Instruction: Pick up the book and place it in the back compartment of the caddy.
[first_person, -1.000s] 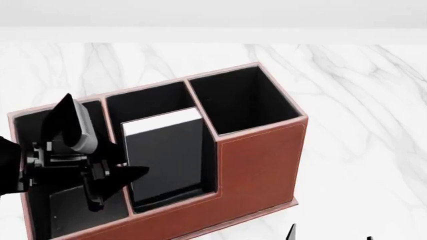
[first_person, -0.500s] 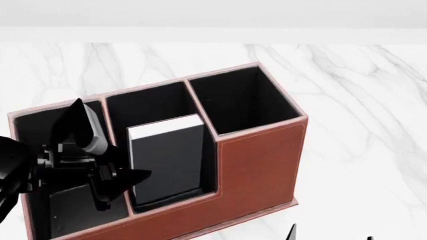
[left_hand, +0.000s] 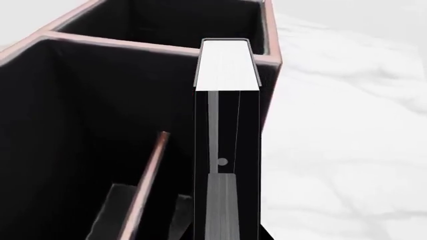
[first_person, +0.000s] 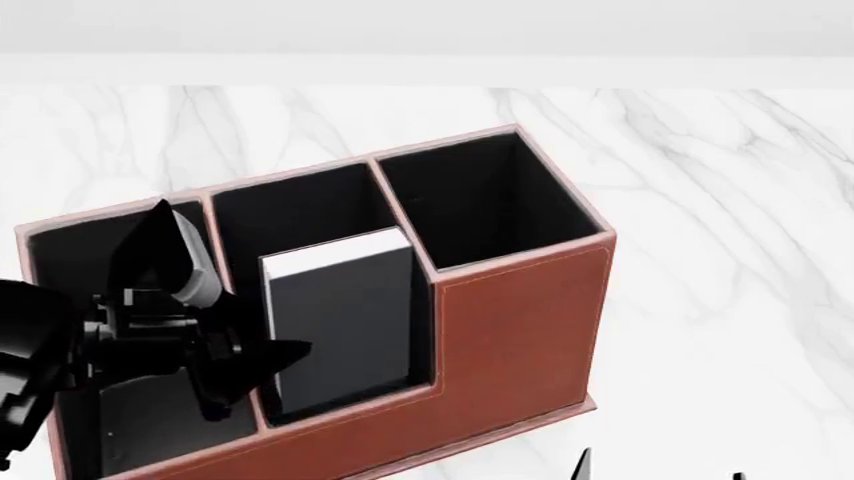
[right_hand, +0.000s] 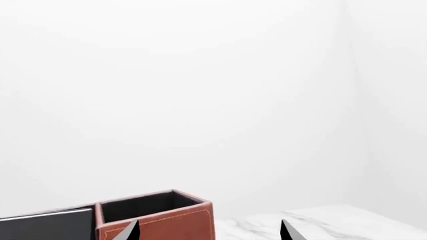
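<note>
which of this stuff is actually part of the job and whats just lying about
Part of the job:
- book, standing in the caddy's middle pocket
- caddy
- left gripper, right beside the book

Not part of it:
- marble table, only the surface under the caddy
- right gripper, open and holding nothing
- no loose clutter shows in these views

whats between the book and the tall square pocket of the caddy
Only the caddy's thin stitched divider wall; the book stands right beside it, clearest in the head view.
</note>
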